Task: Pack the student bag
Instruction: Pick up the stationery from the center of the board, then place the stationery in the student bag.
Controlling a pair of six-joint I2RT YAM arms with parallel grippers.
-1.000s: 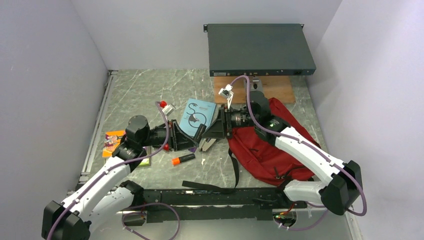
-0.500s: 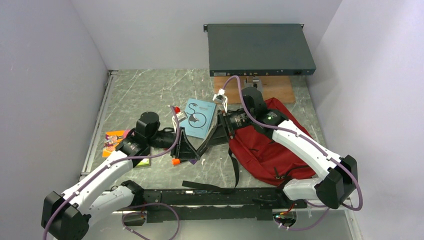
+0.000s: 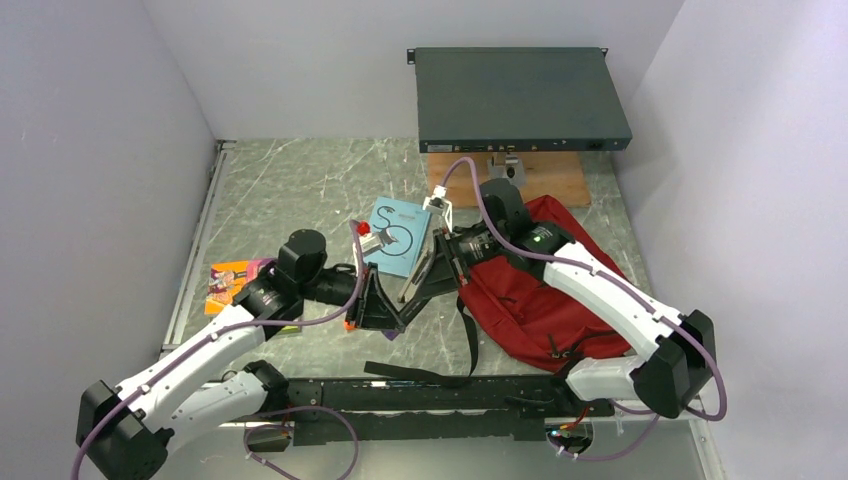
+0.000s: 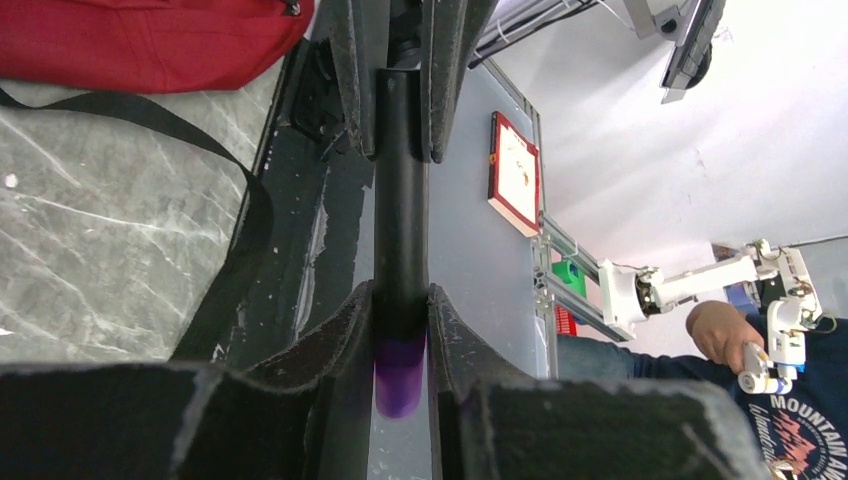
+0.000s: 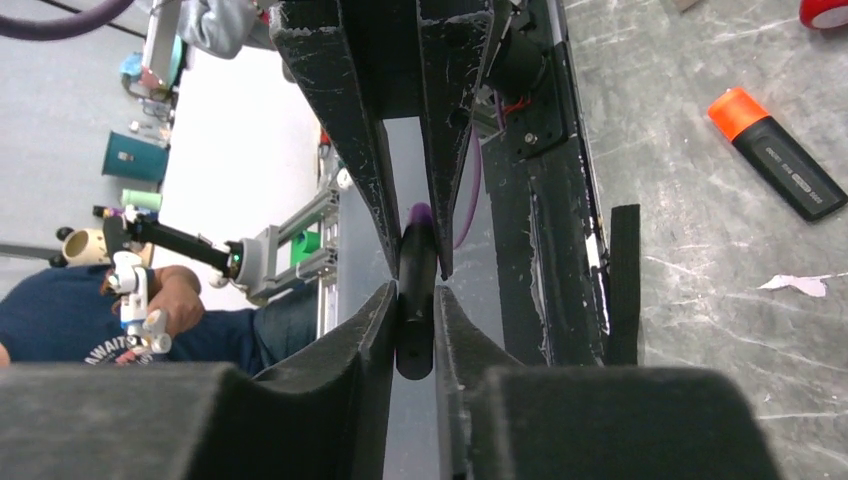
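Apparently both pincers (image 4: 400, 300) (image 5: 413, 295) on marker (image 4: 400, 180).

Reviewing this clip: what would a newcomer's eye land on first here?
The two grippers meet at mid-table: the left gripper and right gripper both clamp one black marker with a purple end. Right of them sprawls the dark red student bag, with a blue book just beyond the grippers.

1. Robotics lab: marbled worktop (image 3: 290, 180) boxed in by plain grey walls (image 3: 100, 150).
2. Rack-style electronics unit (image 3: 520, 98) at the back.
3. Wrist cams: person (image 4: 800, 420) in navy tee holding small white robot arm (image 4: 690, 285), alu frame (image 4: 555, 250) nearby.
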